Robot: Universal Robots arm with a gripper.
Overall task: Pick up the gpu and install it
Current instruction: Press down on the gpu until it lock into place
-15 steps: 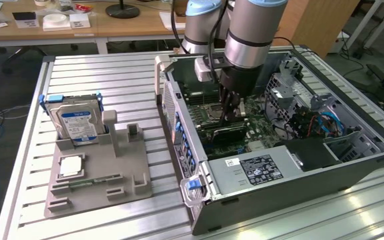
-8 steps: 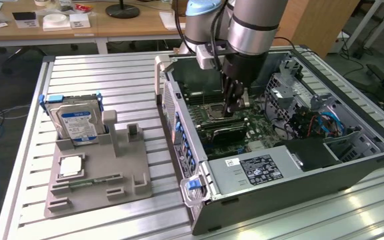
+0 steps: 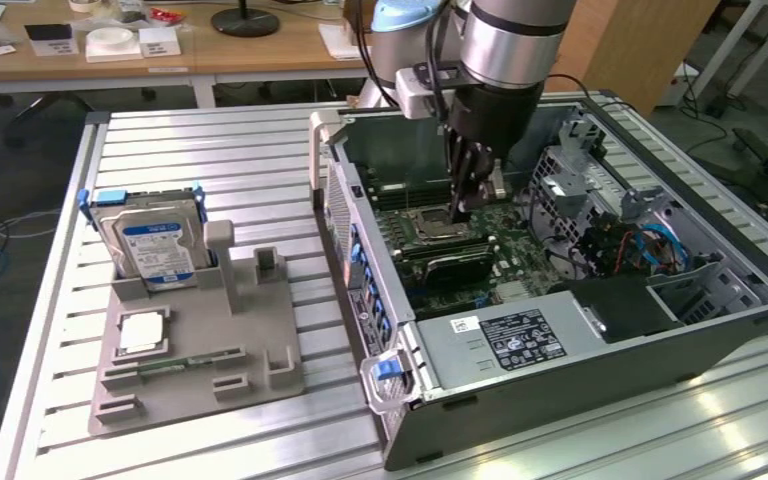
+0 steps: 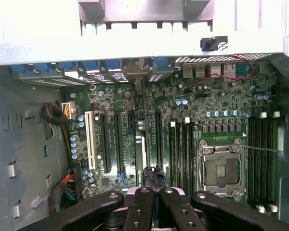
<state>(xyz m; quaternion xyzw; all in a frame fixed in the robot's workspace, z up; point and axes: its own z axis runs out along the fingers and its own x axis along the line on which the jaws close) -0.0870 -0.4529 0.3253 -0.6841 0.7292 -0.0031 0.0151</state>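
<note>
In the exterior view, the open computer case [image 3: 584, 330] lies nearest on the slatted counter [image 3: 197, 140]. The arm reaches straight down into it, its end effector [image 3: 460, 215] pinched shut just above the gpu [image 3: 458, 266], which lies on the motherboard [image 3: 518, 250]. In the wrist view, the fingers [image 4: 139, 211] meet over the expansion slots [image 4: 113, 144].

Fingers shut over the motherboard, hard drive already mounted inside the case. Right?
No. The hard drive stands in the grey fixture outside the case, as the exterior view shows. Fingers shut over the motherboard: correct.
</note>
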